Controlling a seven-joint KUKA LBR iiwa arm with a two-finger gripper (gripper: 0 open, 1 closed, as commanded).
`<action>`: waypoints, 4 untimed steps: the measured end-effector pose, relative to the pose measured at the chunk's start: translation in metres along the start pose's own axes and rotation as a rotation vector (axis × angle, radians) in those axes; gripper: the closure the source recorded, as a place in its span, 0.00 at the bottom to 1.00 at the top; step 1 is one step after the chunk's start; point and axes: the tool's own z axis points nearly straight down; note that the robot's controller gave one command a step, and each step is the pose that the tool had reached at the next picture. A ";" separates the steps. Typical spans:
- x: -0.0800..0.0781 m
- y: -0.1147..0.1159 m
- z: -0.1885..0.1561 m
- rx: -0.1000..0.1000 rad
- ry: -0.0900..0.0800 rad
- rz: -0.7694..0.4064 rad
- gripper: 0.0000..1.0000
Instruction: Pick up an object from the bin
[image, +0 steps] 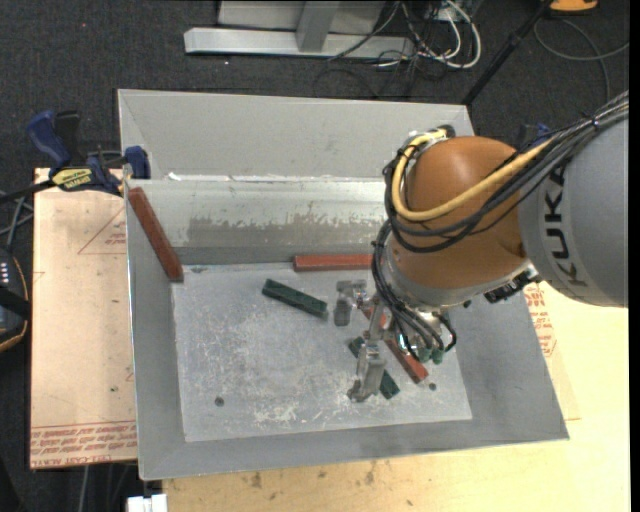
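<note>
Grey metal pincer hangs low beside a small red block, its opening impossible to tell.

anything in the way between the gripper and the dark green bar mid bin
Nothing visible: bare bin floor lies between the gripper and the dark green bar. A small red block lies on the gripper's far side, out of that path.

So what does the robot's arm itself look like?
The arm is a thick, rounded silver-grey tube with black KUKA lettering on its side. Its wrist is capped by a smooth orange dome cover. Pale yellow and black cables run along the arm and loop over the dome, with thinner wires bunched beneath it.
</note>
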 end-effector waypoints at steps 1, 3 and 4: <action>-0.001 0.000 -0.003 -0.001 -0.008 0.003 0.00; -0.044 -0.043 0.062 0.000 -0.016 -0.190 0.00; -0.049 -0.070 0.090 0.000 -0.005 -0.338 0.00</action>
